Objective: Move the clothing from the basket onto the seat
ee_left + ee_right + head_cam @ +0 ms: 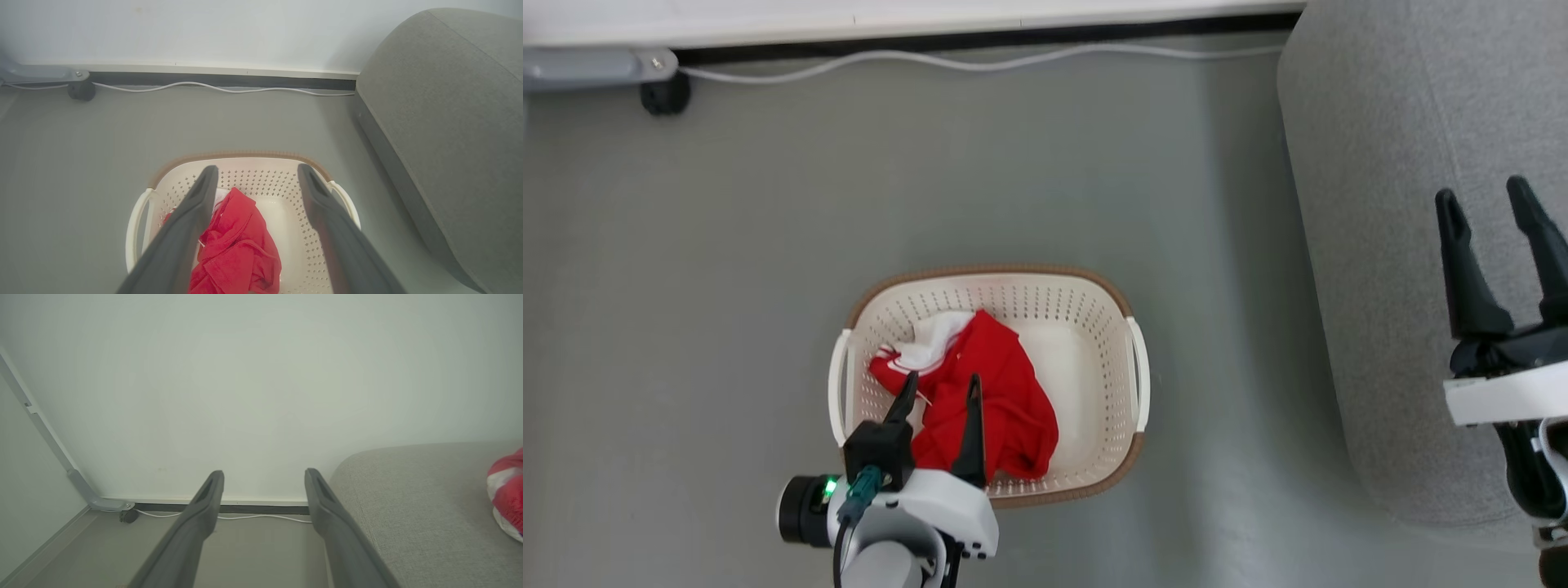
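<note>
— Where is your left tool?
— Lower centre of the head view, jaws wide and empty, over the clothing in the basket. It looks soft and light, so pinch a thick red fold, not the flat edge.

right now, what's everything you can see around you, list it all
sofa: one, grey, to the robot's right
basket: one, cream-white with brown rim, on the floor, apart from the sofa
clothing in basket: one heap, red with white trim, left side of the basket
garment on sofa: one, red and white, lying on the sofa cushion
cable: one, white, along the foot of the wall
wheel: one, black, under a grey bar by the wall
floor: grey
wall: pale
left gripper: one, dark, open, over the clothing in the basket
right gripper: one, dark, open, by the sofa's edge
</note>
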You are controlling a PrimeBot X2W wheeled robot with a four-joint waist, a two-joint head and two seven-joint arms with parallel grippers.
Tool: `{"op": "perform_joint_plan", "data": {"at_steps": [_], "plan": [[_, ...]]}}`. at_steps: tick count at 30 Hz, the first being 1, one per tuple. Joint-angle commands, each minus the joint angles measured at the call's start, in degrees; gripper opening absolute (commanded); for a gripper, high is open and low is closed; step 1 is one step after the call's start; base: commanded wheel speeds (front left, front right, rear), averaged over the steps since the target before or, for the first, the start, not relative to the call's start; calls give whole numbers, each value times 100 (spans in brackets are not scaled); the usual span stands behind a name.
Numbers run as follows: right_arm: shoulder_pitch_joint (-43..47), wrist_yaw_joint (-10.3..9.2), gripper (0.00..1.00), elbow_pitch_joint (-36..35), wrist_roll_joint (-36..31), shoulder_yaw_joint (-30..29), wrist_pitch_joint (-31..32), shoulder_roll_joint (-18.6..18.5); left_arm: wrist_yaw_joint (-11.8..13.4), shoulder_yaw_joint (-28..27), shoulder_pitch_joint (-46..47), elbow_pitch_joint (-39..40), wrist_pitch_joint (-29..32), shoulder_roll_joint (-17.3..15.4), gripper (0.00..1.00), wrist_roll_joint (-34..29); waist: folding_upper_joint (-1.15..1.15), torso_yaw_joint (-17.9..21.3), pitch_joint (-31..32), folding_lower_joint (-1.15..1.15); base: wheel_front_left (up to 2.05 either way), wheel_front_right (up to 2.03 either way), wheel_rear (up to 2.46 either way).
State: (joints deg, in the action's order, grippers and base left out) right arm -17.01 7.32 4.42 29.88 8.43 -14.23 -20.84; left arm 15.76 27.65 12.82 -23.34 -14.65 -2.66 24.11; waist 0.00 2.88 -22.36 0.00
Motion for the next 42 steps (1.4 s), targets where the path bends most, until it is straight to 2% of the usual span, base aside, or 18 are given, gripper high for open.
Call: {"op": "perform_joint_plan", "data": {"at_steps": [1,5,9,19,29,38,42], "plan": [[-145,17,100,-229,74,47,-77,-164,86,-32,312,-30,-35,-21,100,111,0,90,-438,0,0,0,0],[-394,17,100,-388,153,42,-77,-210,183,101,702,-230,-35,-21,100,318,0,196,-856,0,0,0,0],[-583,17,100,-510,215,-3,-77,-239,173,295,1050,-513,-35,-21,100,381,0,249,-1178,0,0,0,0],[-1052,17,100,-814,347,-68,-77,-352,36,997,2338,-1766,-35,-21,100,822,0,397,-2069,0,0,0,0],[-1285,17,100,-987,411,-6,-77,-378,-149,1867,3332,-3250,27,-21,100,1632,0,560,-2519,0,0,0,0],[-1375,17,100,-1082,437,38,-77,-387,-199,2611,4011,-4065,707,-21,100,2012,0,708,-2842,0,0,0,0],[-1378,17,100,-1121,444,11,-77,-380,-144,2880,4255,-4298,1004,-21,100,2024,0,761,-2977,0,0,0,0]]}}
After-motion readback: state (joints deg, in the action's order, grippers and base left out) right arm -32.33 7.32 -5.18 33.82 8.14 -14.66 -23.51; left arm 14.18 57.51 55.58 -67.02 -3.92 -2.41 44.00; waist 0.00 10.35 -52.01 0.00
